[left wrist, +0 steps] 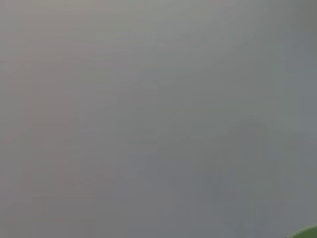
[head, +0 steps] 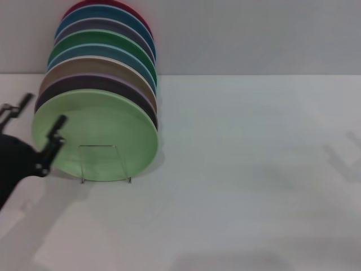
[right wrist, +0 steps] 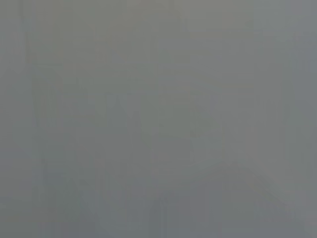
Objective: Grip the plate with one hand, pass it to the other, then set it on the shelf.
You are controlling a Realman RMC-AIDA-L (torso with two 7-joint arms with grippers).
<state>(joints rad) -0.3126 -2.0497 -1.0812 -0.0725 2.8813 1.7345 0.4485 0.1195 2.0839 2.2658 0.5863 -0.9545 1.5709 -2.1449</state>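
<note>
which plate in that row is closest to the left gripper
The light-green plate at the front of the row, standing in the wire rack. The left gripper sits at its rim, jaws open; the other plates stand behind it.

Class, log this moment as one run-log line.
left gripper: open, at light-green plate rim | plate: upright in rack, front of stack | right gripper: unseen
</note>
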